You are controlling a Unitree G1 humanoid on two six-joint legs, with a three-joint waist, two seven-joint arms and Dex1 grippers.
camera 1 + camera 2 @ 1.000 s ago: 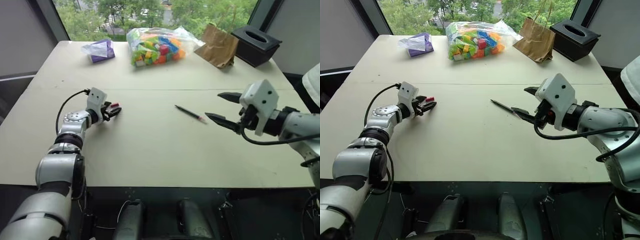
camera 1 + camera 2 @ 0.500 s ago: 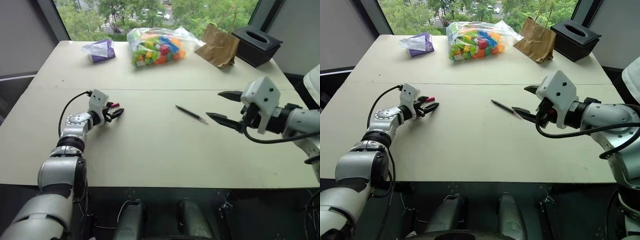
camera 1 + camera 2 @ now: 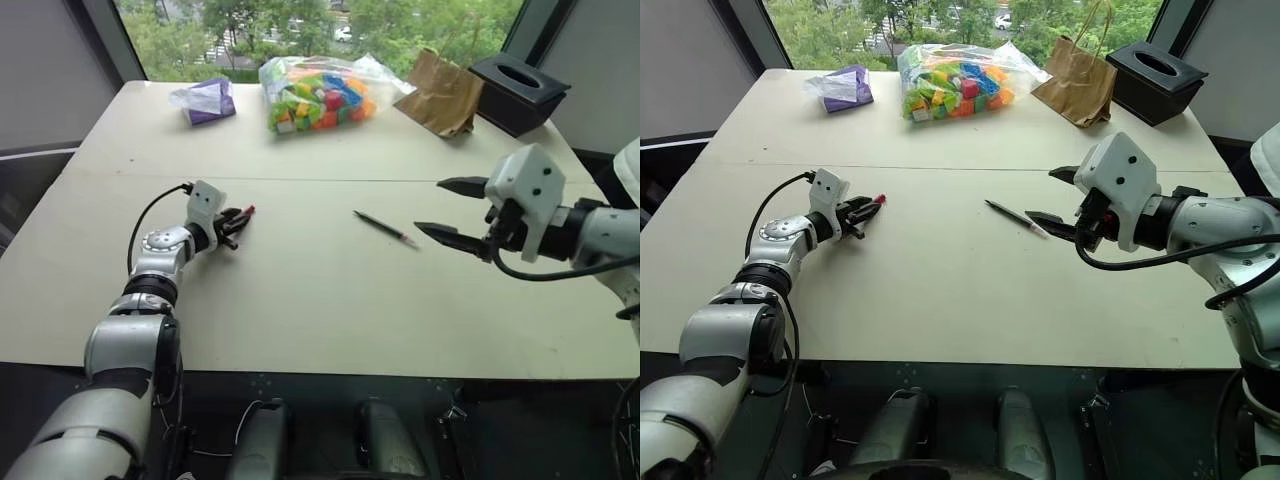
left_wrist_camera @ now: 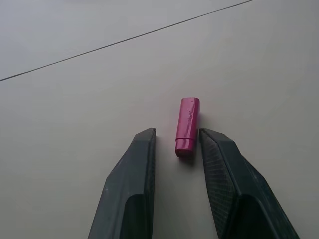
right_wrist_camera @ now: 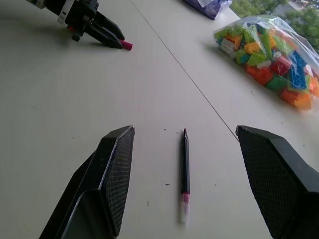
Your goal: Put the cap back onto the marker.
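Over the last second the left tool point(image 4: 175, 142) has drawn its fingers in around the cap point(image 4: 187, 126). They stood wide a moment ago; now they are narrowed, flanking the cap's near end with a sliver of gap visible on each side, so the pinch looks about to land but is not yet made. The cap lies on the surface point(image 3: 300, 290), on the robot's left half. This reads as the start of the pick-up: once the cap is gripped, it can be carried toward the marker.

The right tool point(image 5: 185, 184) has not shifted; it hovers above the surface with its fingers spread wide and nothing between them, the marker point(image 5: 184, 174) lying on the surface below the gap.

The cap lies flat, its long axis running roughly along the line of the left tool's fingers, far end pointing away from that wrist and poking past the fingertips. Which end is open cannot be told.

The marker point(image 3: 385, 228) lies flat near the surface's middle, well apart from the cap. Its long axis runs diagonally, the dark end toward the far left, the pink and pale end toward the right tool.
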